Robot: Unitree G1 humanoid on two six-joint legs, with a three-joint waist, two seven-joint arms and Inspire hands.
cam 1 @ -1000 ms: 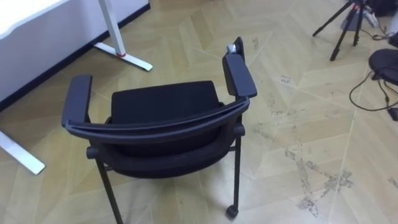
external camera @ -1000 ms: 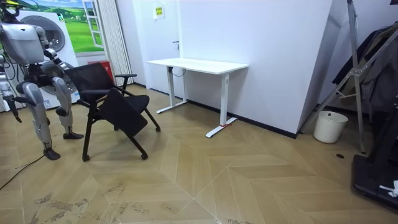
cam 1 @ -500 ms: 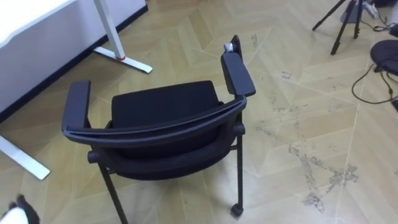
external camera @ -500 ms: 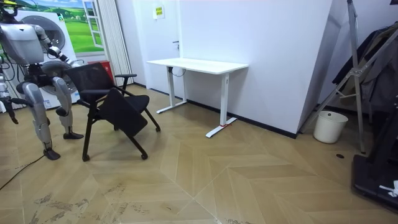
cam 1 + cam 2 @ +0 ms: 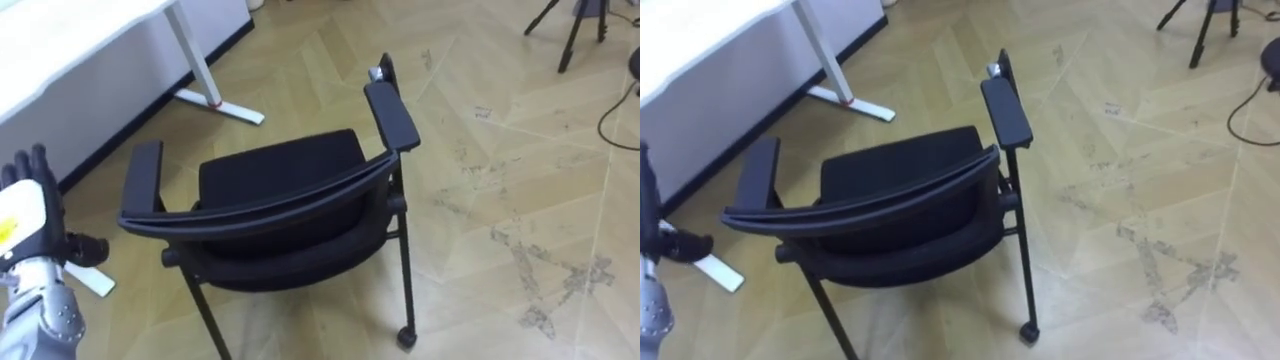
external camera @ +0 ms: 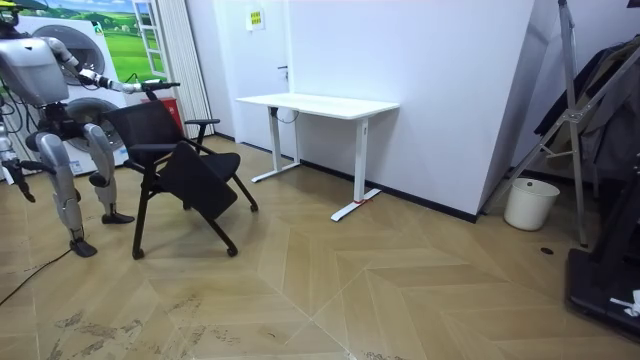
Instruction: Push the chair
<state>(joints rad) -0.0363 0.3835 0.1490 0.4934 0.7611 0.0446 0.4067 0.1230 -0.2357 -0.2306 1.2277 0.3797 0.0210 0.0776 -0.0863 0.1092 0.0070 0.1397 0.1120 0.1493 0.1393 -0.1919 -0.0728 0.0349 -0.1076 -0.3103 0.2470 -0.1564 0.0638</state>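
The black chair (image 5: 275, 175) stands upright, armrests at 9 and 3 o'clock. Its curved backrest is at 6 o'clock, with the seat toward 12 o'clock.

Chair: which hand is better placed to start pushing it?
Left. The left hand is raised with fingers straight, beside the left end of the chair backrest. The right hand hangs low at the robot's side, away from the chair.

Robot test lab, office-like: plain white wall (image 6: 430, 80), lone white bench (image 6: 318, 103) on thin legs, scuffed parquet floor (image 6: 400, 290), tripod (image 5: 568, 40) standing off to side, white bin (image 6: 530, 203) in corner, landscape poster (image 6: 130, 40) at back.
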